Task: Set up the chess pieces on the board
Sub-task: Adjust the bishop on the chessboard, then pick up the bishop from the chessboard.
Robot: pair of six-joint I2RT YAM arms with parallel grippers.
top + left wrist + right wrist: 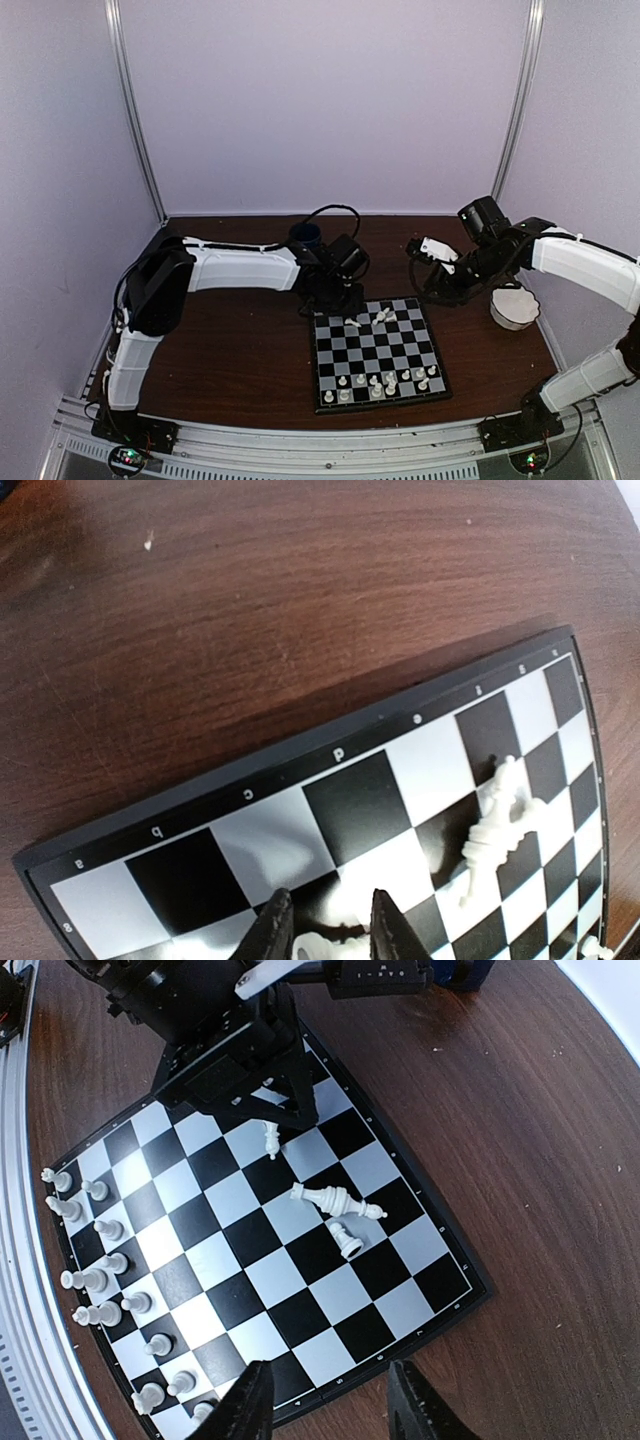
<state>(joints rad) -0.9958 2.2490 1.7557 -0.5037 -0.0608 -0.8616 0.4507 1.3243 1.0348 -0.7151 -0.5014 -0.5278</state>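
Note:
The board [378,352] lies mid-table, and also shows in the left wrist view [260,825] and the right wrist view [300,1290]. Several white chess pieces [385,381] stand in its near two rows [100,1280]. Two tall pieces [340,1200] and a pawn [347,1238] lie fallen near the far edge [383,316]; they also show in the left wrist view [495,830]. My left gripper [345,305] is at the board's far left corner, its fingers part open over a white piece [330,945] that also shows in the right wrist view [270,1140]. My right gripper [420,250] is open and empty, above the board's right edge [325,1405].
A white scalloped bowl [514,307] stands on the table right of the board. A dark blue mug [305,236] stands at the back behind the left arm. The brown table [250,600] surrounds the board, with walls at the back and both sides.

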